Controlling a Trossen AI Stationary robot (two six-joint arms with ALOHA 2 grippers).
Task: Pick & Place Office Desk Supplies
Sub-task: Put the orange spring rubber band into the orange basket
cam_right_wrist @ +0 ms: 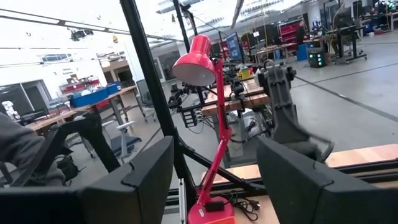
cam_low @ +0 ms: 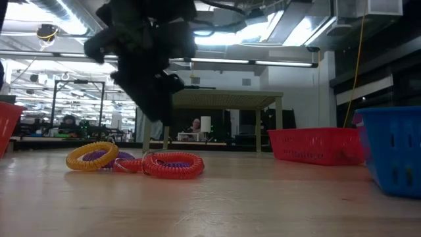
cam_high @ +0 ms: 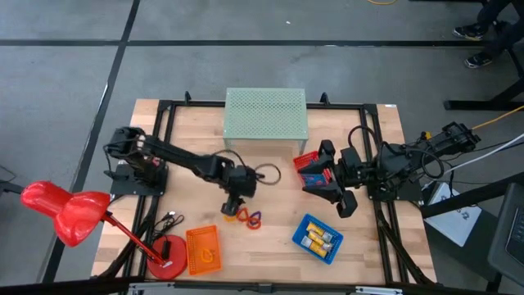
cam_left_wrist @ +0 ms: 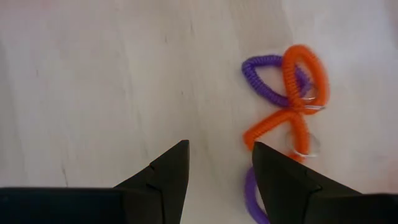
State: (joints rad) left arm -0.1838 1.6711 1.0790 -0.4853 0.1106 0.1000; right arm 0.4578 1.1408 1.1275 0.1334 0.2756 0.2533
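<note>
High view, left gripper (cam_high: 236,202): reaches out over the middle of the wooden table (cam_high: 270,246) and hangs just beside a small heap of coil rings (cam_high: 246,217), which lie a little nearer the front edge.
High view, right gripper (cam_high: 326,176): held over the right part of the table, by a red basket (cam_high: 305,161).
High view, other things: a blue basket (cam_high: 317,238) holding yellow-and-silver blocks (cam_high: 316,238) at front right; an orange basket (cam_high: 203,249) at front left; a pale green perforated stand (cam_high: 265,114) at the back; a red desk lamp (cam_high: 70,215) with its base at the front left corner.
Low view, rings: a yellow ring (cam_low: 91,156), a red ring (cam_low: 173,164) and purple coils between them lie flat on the table, touching one another.
Low view, left gripper (cam_low: 154,99): dark and hanging above the rings, clear of them; its fingers are not plain here.
Low view, baskets: red basket (cam_low: 314,145) far right, blue basket (cam_low: 391,157) at the right edge.
Left wrist view, left gripper (cam_left_wrist: 217,165): fingers apart with bare table between them, nothing held.
Left wrist view, rings: an orange ring (cam_left_wrist: 305,78) crosses a purple ring (cam_left_wrist: 267,81); another purple coil sits just by one fingertip.
Right wrist view, right gripper (cam_right_wrist: 214,171): fingers spread wide, empty, facing the lamp (cam_right_wrist: 205,112).
</note>
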